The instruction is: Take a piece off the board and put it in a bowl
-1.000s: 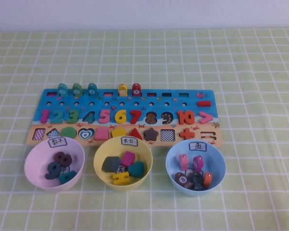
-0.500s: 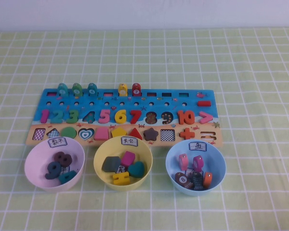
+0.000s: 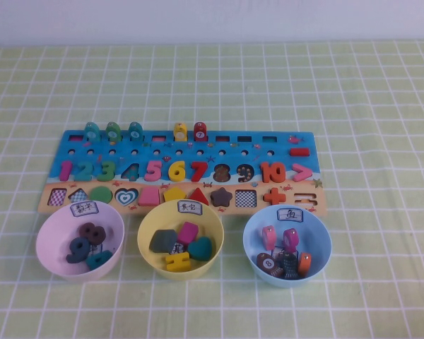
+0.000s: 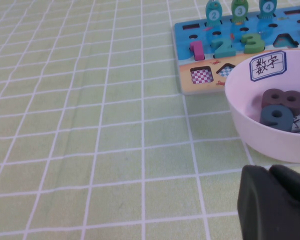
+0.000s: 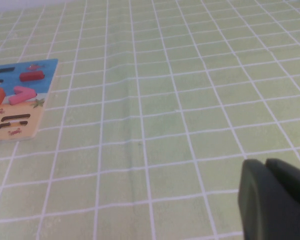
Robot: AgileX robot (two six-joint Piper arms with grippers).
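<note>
Left gripper (image 4: 275, 205) low over green cloth, near pink bowl (image 4: 250, 135), holding nothing; can't tell if open or closed. Right gripper (image 5: 275, 205) low over bare cloth, well off board's end, holding nothing; can't tell either. Both arms out of top view, likely parked so nothing gets bumped. Board (image 3: 297, 201) at 12 o'clock from bowls. Blue bowl (image 3: 253, 229) at 5 o'clock from board middle. Piece (image 3: 267, 263) inside, dark brown, round top, white dot with number. Job looks done.

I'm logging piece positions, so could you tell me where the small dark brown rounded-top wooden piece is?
In the high view, the dark brown piece lies inside the light blue bowl at front right, beside a black piece.
</note>
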